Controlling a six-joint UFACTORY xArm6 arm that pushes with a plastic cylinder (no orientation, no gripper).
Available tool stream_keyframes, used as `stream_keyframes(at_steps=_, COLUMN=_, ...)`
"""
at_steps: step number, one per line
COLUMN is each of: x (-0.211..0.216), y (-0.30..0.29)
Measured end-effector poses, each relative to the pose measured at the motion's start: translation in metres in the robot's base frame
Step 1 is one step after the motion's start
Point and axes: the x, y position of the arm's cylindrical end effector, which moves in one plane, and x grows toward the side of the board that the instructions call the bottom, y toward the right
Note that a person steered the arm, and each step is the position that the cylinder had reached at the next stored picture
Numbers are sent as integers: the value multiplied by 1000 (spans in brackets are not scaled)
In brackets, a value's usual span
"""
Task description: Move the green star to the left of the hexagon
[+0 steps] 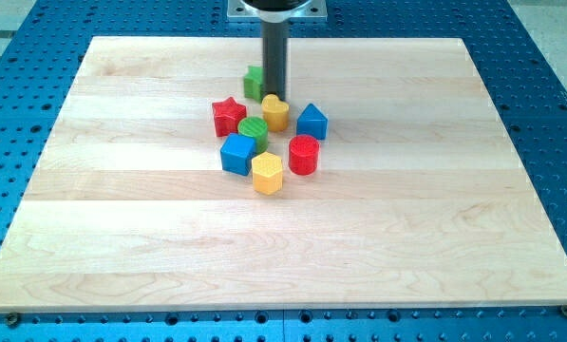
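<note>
Standing at the view's top centre, the dark rod comes down onto the wooden worktop [122, 237], and my tip [274, 92] sits just above the yellow rounded block [275, 112], the very end hard to separate from it. The green star [254, 82] is half hidden behind the rod on its left, shape barely readable. Below lie a red star [228, 116], green round block [254, 130], blue cube [236, 153], yellow hexagon [267, 173], red cylinder [304, 154] and blue pointed block [311, 122]. No jaws exist to judge.
</note>
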Motion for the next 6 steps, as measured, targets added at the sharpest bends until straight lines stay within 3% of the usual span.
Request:
stream_keyframes(at_steps=2, x=-60, y=35)
stream_keyframes(at_steps=3, x=-63, y=45)
stream_keyframes(at_steps=5, x=-52, y=-66)
stream_keyframes(at_steps=6, x=-38, y=-68)
